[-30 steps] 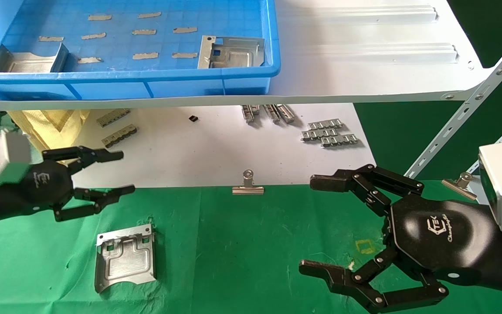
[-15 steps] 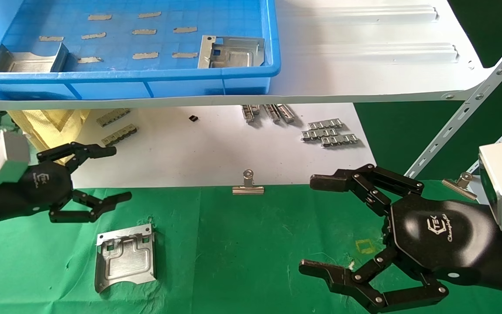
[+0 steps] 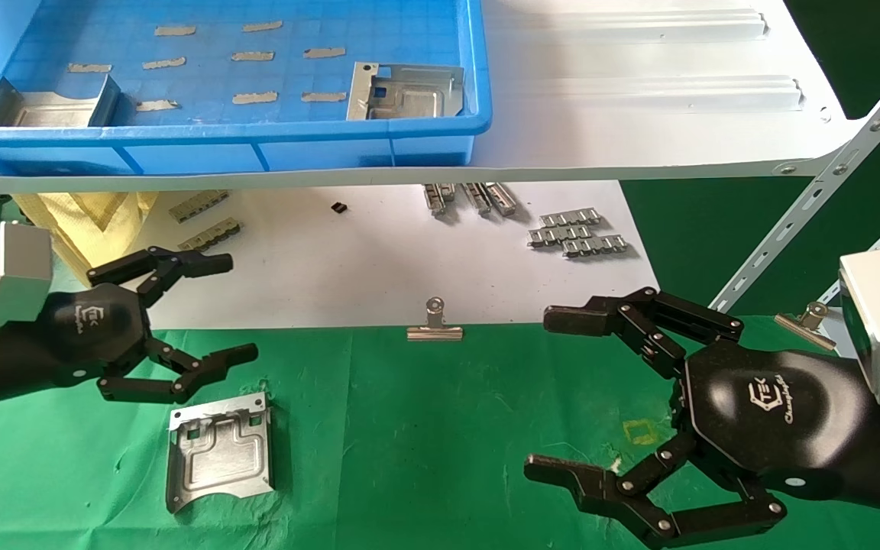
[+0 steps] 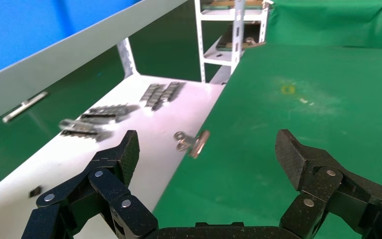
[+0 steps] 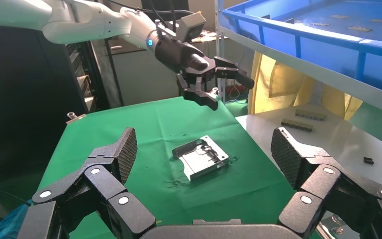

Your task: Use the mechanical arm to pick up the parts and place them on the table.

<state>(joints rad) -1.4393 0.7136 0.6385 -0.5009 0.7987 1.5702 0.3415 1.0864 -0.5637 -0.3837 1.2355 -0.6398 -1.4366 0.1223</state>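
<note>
— So, left gripper [image 3: 234, 309]?
— Hovering over the near edge of the white sheet [image 3: 363, 260], well above the green table [image 3: 440, 428]. Fingers spread wide, holding nothing. Same wide spread in the left wrist view [image 4: 206, 152].
— And the parts?
— One plate [image 3: 218, 451] flat on the table, below and in front of that gripper, apart from it. Also visible in the right wrist view [image 5: 201, 158], lying on the cloth under the left gripper [image 5: 214, 84]. Two more up in the blue tray [image 3: 440, 130] on the shelf [image 3: 638, 92]: one [image 3: 402, 92] near the tray's right wall, one [image 3: 50, 103] at its left end.
— Right gripper [image 3: 551, 393]?
— Parked over the table's right side, also wide open and empty, well apart from the plate.
— Anything else nearby?
— Binder clip [image 3: 435, 325] at the sheet's near edge, between the two grippers. Grey ridged strips [image 3: 577, 233] farther back on the sheet.
</note>
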